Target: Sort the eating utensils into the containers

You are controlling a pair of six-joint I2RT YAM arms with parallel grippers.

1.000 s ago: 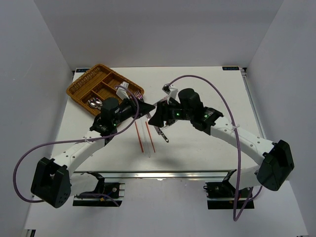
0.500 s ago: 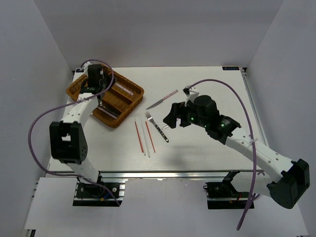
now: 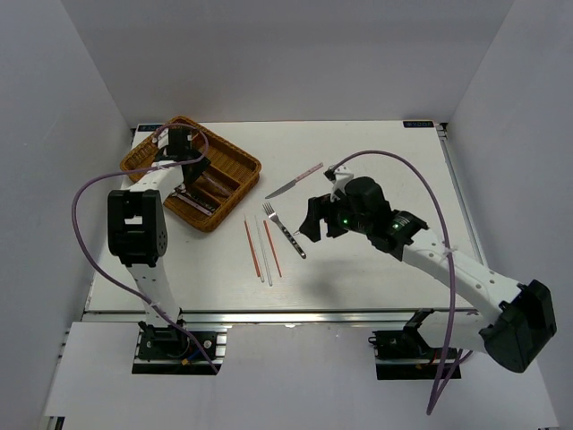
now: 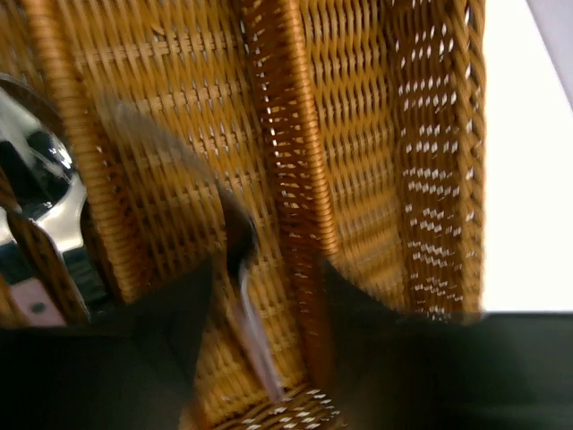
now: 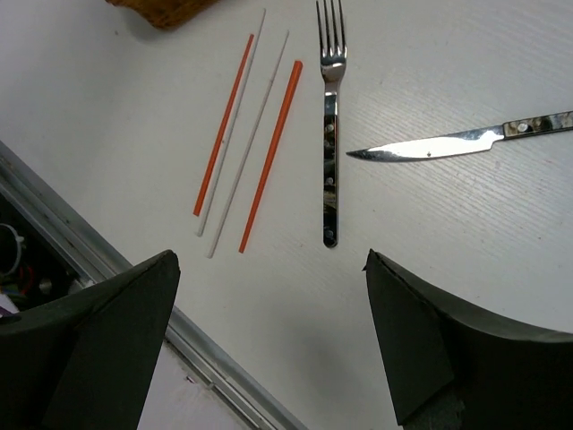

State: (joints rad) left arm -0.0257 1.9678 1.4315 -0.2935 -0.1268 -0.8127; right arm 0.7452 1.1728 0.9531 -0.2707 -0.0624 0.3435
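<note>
The brown wicker tray (image 3: 235,159) stands at the table's back left, and my left gripper (image 3: 183,173) hangs low over its compartments. Its jaws are open in the left wrist view. A blurred thin utensil (image 4: 249,322) lies loose between them on a compartment floor (image 4: 349,143), and a spoon bowl (image 4: 49,202) shows in the neighbouring compartment. My right gripper (image 5: 270,269) is open and holds nothing, just right of the fork (image 5: 329,134) (image 3: 285,230). A knife (image 5: 448,143) (image 3: 294,181) and thin red and white chopsticks (image 5: 249,134) (image 3: 262,247) lie on the table.
The tray's corner (image 5: 161,9) shows at the top of the right wrist view. The table's metal front rail (image 5: 116,269) runs close below the chopsticks. White walls enclose the table on three sides.
My left arm swung from the table's middle to the tray, and its jaws opened over a compartment. My right arm drew back to the right, which uncovered the knife and fork.
</note>
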